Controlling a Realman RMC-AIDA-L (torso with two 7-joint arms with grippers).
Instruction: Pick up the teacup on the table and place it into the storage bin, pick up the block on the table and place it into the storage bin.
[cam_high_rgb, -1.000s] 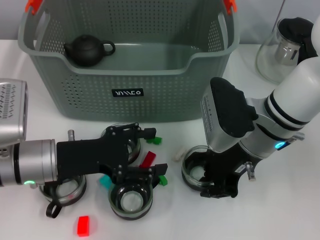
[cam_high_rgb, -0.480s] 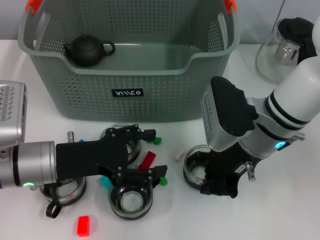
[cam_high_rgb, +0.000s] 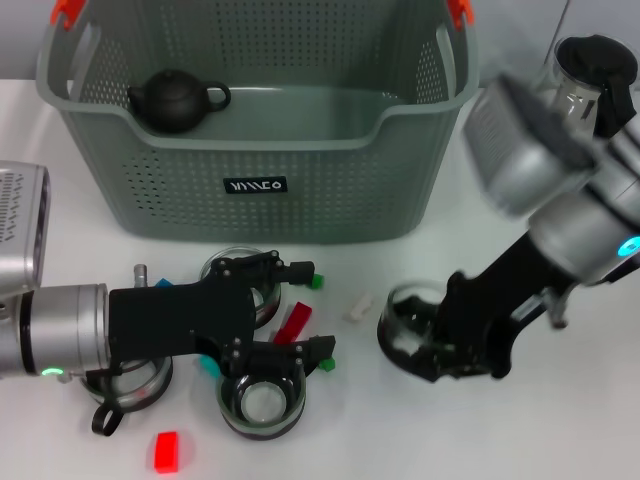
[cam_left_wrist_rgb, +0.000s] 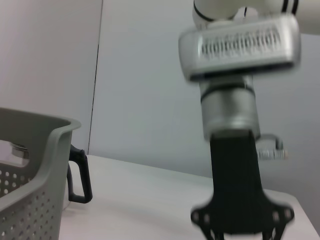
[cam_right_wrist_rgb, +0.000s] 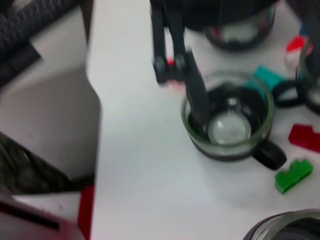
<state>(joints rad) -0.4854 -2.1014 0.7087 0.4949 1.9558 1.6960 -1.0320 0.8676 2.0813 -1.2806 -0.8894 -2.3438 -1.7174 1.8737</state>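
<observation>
Two arms work over a white desk (cam_high_rgb: 560, 440), where the storage bin (cam_high_rgb: 255, 180), a large grey-green perforated basket with orange handle clips, fills the 12 o'clock side of the head view. A dark teapot (cam_high_rgb: 175, 100) sits inside it at about 10 o'clock; no teacup or block shows inside it.

At 2 o'clock, beside the bin, stands a glass pitcher (cam_high_rgb: 565, 95) with a black lid.

The right hand (cam_high_rgb: 440, 345), at 4 o'clock, has its black fingers set on a glass teacup (cam_high_rgb: 408, 328), one inside the rim and one outside, evidently clamped on the wall. The cup appears tipped, possibly just off the desk; that cannot be told for certain.

The left hand (cam_high_rgb: 285, 310), at 7 o'clock, is held well above the desk with its fingers apart over three more glass teacups: one (cam_high_rgb: 262, 400) just under its tip, one (cam_high_rgb: 240, 285) behind it, one (cam_high_rgb: 125, 385) under the forearm.

Smallest are the blocks: a red one (cam_high_rgb: 167, 450) at 7 o'clock, another red (cam_high_rgb: 293, 320) between the left fingers, a green (cam_high_rgb: 316, 281) near the bin and a white (cam_high_rgb: 357, 306) just beside the held cup.

The cup looks light, rigid, smooth and breakable; a rim pinch probably suits it, with gentle force and a low release into the bin. The blocks seem light and hard, best pinched across flat sides.
</observation>
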